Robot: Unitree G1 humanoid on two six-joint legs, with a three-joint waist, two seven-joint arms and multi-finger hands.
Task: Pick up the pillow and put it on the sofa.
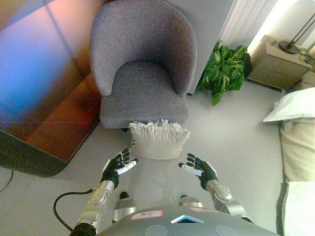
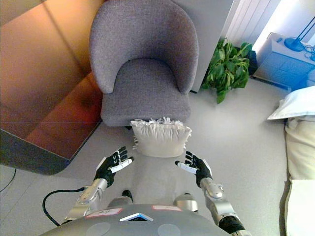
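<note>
The robot's left hand hangs low over the pale grey floor with its dark fingers spread and nearly straight, holding nothing. The right hand mirrors it on the other side, fingers likewise loose and extended, also holding nothing. Both palms turn inward toward each other, with a strip of bare floor between them.

Just beyond the fingertips, and centred between the two hands, sits the cream square pillow with a fringed top edge. It stands upright on the floor, its back leaning against the front of the grey upholstered tub armchair. Neither hand touches it; each is near its lower corner, slightly outside the pillow's width.

To the left, a dark rounded-edge table or counter with a reddish-brown surface runs close beside the chair and the left arm. To the right the floor is open as far as a leafy green potted plant by the wall, with a beige cabinet further back. Along the right edge shows a cream-covered bed with a white pillow.
</note>
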